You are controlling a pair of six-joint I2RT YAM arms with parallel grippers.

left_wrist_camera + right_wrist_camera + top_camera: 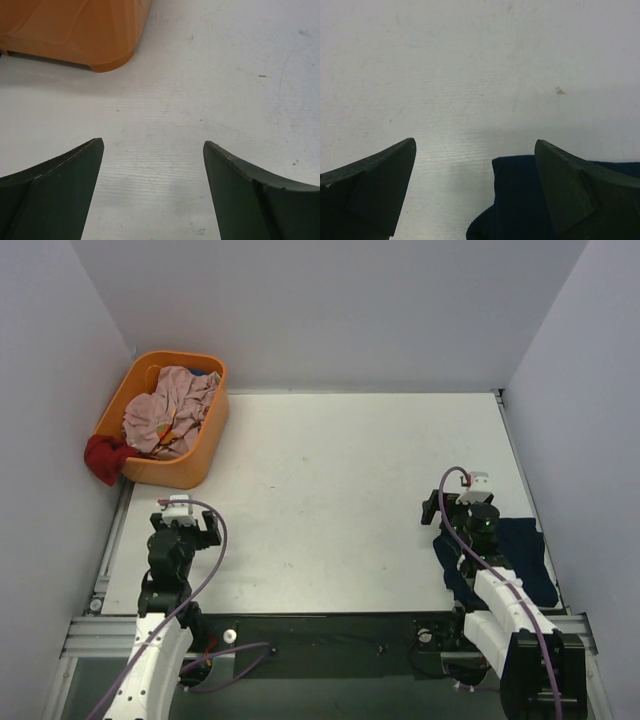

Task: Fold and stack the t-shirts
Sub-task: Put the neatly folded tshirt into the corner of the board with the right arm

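Observation:
A folded navy t-shirt lies at the table's near right corner; its edge shows in the right wrist view. My right gripper is open and empty above that shirt's far left edge, seen in the right wrist view. A pink t-shirt is crumpled in the orange basket, and a red t-shirt hangs over the basket's near left rim. My left gripper is open and empty over bare table just in front of the basket, seen in the left wrist view.
The basket's near corner shows in the left wrist view. White walls stand on the left, back and right. A black rail runs along the near edge between the arm bases.

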